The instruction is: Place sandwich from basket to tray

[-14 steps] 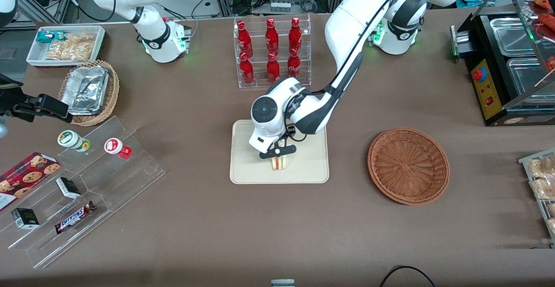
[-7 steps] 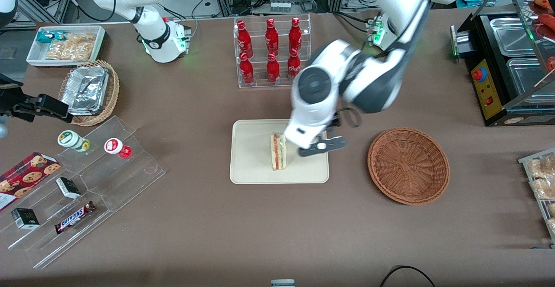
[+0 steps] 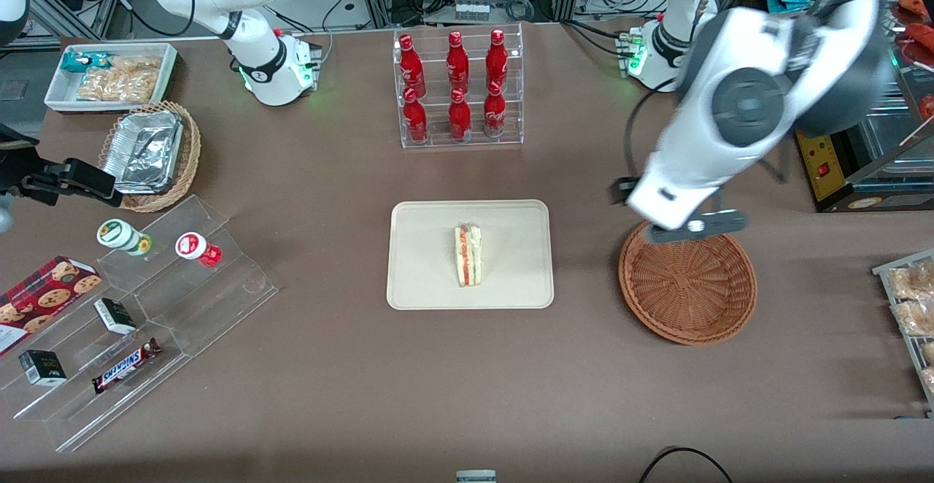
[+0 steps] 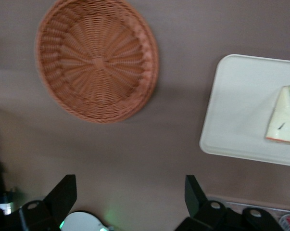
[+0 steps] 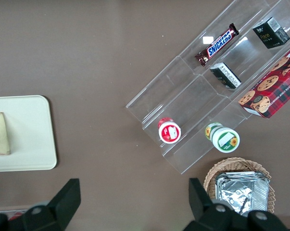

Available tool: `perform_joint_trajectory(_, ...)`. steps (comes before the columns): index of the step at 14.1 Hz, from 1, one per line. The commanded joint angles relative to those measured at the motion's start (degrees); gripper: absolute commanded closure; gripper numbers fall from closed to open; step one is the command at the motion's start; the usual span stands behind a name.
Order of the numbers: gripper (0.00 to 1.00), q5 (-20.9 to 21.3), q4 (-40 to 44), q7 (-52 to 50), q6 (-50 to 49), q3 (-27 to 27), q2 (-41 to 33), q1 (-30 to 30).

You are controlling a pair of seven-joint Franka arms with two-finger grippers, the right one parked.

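We see the sandwich (image 3: 468,255) lying near the middle of the tray (image 3: 423,286), with bare tray surface on every side of it and its rim untouched. Open tabletop separates the tray from the basket (image 3: 687,290) toward the working arm's end. The gripper (image 3: 689,226) hangs above the basket's rim farthest from the front camera, probably well clear of the wicker. The left wrist view adds what the front hides: the fingers (image 4: 65,191) spread wide apart with nothing between them, and the basket (image 4: 96,60) holding nothing.
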Motion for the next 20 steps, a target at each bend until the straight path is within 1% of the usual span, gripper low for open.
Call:
perform_joint_trajectory(1, 0.0, 0.36, -3.62, 5.74, -3.77, -0.76, -7.2, 5.38)
perform_joint_trajectory(4, 0.0, 0.01, -3.27, 10.15, -5.11, -0.76, -10.11, 10.05)
perform_joint_trajectory(7, 0.0, 0.27, -3.09, 10.5, -5.11, -0.67, -11.44, 12.08)
perform_joint_trajectory(11, 0.0, -0.08, -3.01, 15.33, -5.02, -0.67, -12.05, 15.85)
perform_joint_trajectory(20, 0.0, 0.01, -2.57, 14.82, -4.93, -0.67, -12.32, 16.04)
